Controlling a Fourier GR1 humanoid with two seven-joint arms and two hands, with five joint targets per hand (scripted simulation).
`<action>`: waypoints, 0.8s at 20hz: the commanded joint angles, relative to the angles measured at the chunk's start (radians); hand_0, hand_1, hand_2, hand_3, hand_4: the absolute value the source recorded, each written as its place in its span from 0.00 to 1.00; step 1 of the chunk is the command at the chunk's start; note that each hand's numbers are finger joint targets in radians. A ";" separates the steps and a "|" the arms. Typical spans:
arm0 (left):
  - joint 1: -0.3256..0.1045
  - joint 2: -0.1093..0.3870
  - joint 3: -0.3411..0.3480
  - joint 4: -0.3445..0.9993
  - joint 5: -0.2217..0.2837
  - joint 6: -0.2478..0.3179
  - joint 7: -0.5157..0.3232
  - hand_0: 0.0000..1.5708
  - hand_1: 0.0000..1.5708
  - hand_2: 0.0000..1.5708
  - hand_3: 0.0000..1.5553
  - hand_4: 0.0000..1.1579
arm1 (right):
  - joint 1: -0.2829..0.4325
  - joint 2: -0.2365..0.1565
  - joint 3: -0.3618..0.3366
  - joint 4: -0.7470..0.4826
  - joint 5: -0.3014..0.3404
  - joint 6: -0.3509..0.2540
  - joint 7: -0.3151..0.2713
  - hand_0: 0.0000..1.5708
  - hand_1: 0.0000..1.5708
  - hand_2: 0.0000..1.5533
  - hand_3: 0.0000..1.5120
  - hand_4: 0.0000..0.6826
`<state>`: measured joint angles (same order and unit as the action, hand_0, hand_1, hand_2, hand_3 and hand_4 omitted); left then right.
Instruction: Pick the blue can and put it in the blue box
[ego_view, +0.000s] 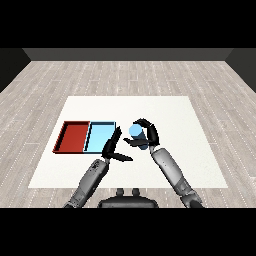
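The blue can (135, 132) is a light blue cylinder held above the white table, just right of the trays. My right hand (148, 134) is curled round it, fingers over the top and thumb underneath. The light blue tray (99, 137) lies left of the can, with nothing showing inside it. My left hand (112, 146) hovers at the light blue tray's right edge, fingers straight and pointing up toward the can, thumb stretched out to the right. It holds nothing.
The red tray (73, 136) lies against the left side of the light blue tray. The white table (180, 125) extends to the right and back of the hands. Grey plank floor surrounds it.
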<state>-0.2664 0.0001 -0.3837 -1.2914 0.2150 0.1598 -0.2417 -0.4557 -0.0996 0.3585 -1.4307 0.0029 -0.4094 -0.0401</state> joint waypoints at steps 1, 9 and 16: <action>0.033 0.000 -0.037 0.009 0.025 0.012 -0.018 0.00 0.00 0.00 0.00 0.00 | 0.038 0.046 -0.021 -0.017 0.045 0.032 -0.021 0.95 0.95 0.94 0.93 0.89; -0.073 0.000 -0.021 0.094 0.069 0.021 0.000 0.00 0.00 0.00 0.00 0.00 | 0.050 0.084 -0.040 0.003 0.086 0.083 -0.053 0.94 0.94 0.94 0.92 0.90; -0.100 0.000 -0.007 0.099 0.064 0.017 -0.008 0.00 0.00 0.00 0.00 0.00 | -0.036 0.099 0.030 -0.039 0.071 0.021 0.060 0.93 0.93 0.94 0.93 0.91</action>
<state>-0.3445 0.0043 -0.4162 -1.1903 0.2938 0.1956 -0.2695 -0.4726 -0.0045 0.3782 -1.4314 0.0733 -0.3795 -0.0299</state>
